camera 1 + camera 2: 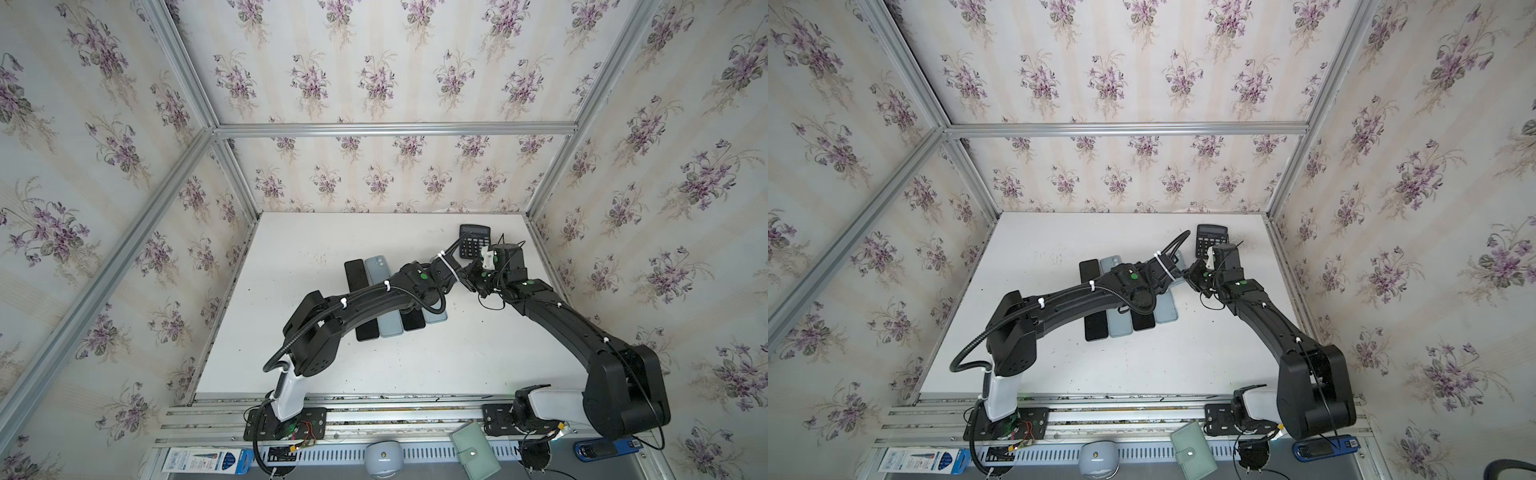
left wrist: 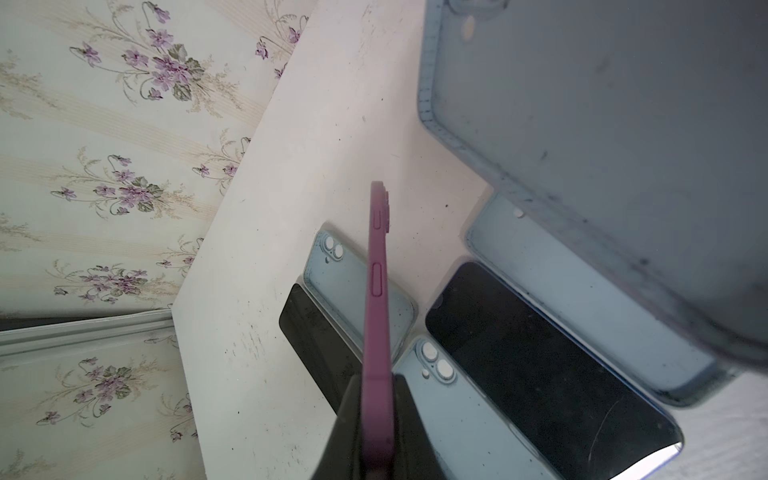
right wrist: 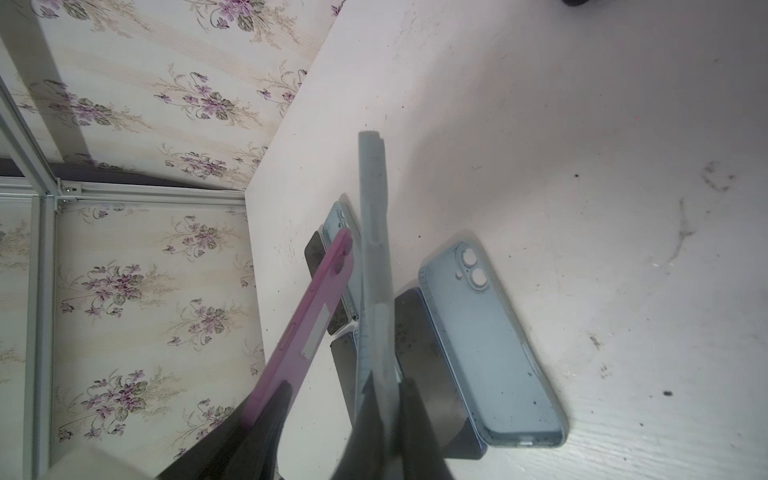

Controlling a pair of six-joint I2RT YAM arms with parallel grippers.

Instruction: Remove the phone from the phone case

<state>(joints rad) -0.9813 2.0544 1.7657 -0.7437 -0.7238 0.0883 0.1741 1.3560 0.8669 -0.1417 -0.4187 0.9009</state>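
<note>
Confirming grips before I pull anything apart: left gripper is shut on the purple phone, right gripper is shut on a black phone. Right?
One slip: the right gripper is shut on a light blue case, seen edge-on in the right wrist view. The left gripper is shut on the purple phone, as you said.

Non-task stuff: a black calculator [image 1: 473, 243] sits keys-up on the white table [image 1: 332, 241], just past the right gripper [image 3: 384, 384] on the back-wall side. Everything else is well away from both grippers, off the table on the near ledge. There's a blue-and-white pen pack [image 1: 208, 460] way out on the left gripper [image 2: 376, 380] side. Then comes a pale rounded gadget [image 1: 384, 459] I can't identify, a tilted mint green snap wallet [image 1: 476, 455], and a blue thing [image 1: 606, 449] on the right gripper's side. Purple-flower wallpaper [image 1: 374, 75] covers every wall, with aluminium frame bars [image 1: 395, 129] at the corners.
</note>
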